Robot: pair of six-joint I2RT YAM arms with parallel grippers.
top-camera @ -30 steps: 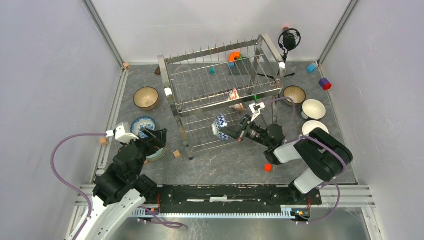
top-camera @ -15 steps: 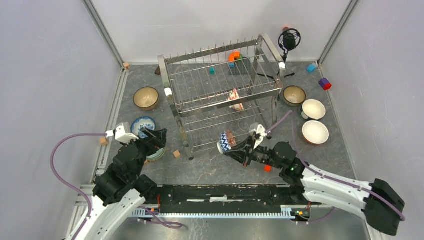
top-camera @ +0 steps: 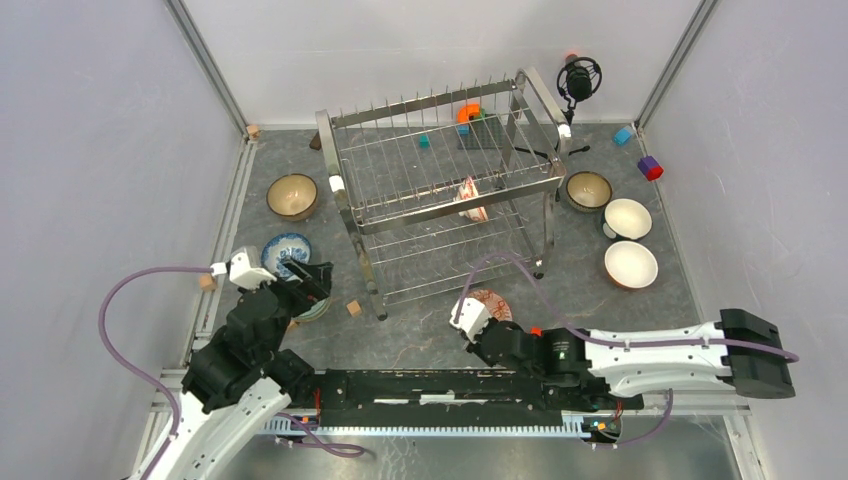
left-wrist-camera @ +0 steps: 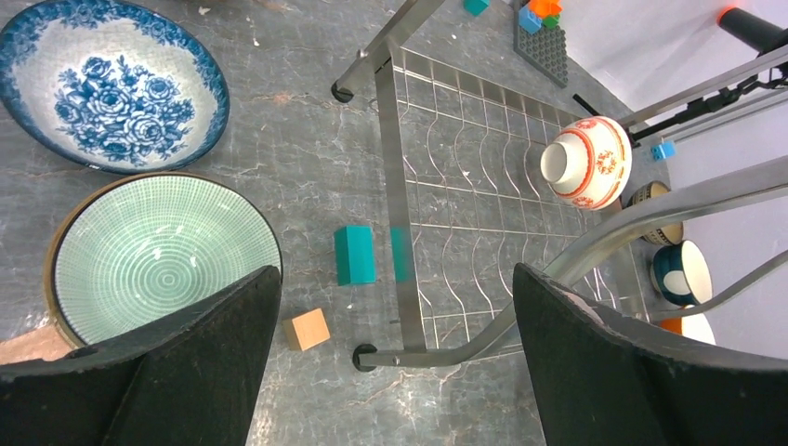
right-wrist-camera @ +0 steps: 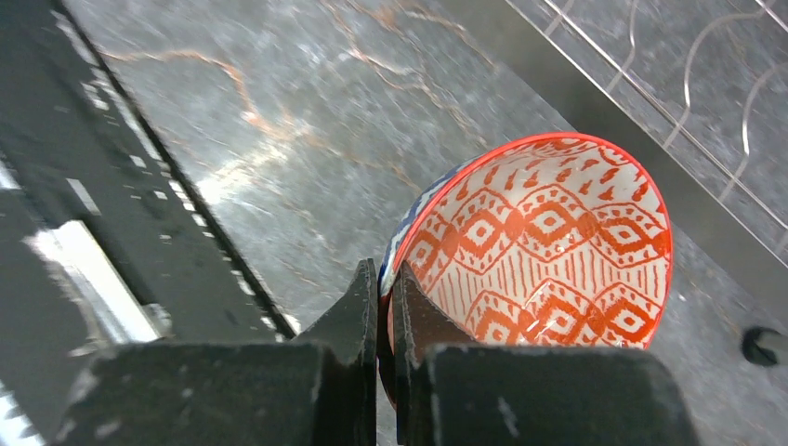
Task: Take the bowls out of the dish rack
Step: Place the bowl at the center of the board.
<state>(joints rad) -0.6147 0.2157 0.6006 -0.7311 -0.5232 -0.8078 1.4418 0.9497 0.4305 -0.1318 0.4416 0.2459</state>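
Observation:
The steel dish rack [top-camera: 400,215] stands mid-table, its lower tier and frame [left-wrist-camera: 394,167] showing in the left wrist view. A red-and-white floral bowl [top-camera: 470,198] [left-wrist-camera: 587,163] stands on edge in it. My right gripper [top-camera: 481,322] [right-wrist-camera: 386,279] is shut on the rim of an orange-patterned bowl with a blue outside [top-camera: 492,303] [right-wrist-camera: 548,242], low over the table in front of the rack. My left gripper [top-camera: 312,280] [left-wrist-camera: 395,274] hangs open over a pale green bowl [left-wrist-camera: 158,255], beside a blue floral bowl [top-camera: 285,248] [left-wrist-camera: 111,84].
A brown bowl [top-camera: 292,195] sits at the left. Another brown bowl [top-camera: 589,188] and two white bowls [top-camera: 627,217] [top-camera: 631,263] sit at the right. A teal block [left-wrist-camera: 354,254] and a tan block [left-wrist-camera: 306,328] lie by the rack's foot. A black microphone tripod [top-camera: 578,78] stands at the back right.
My right arm drew the patterned bowl out of the rack's lower tier toward the near edge and turned it rim up. The left arm has hardly moved.

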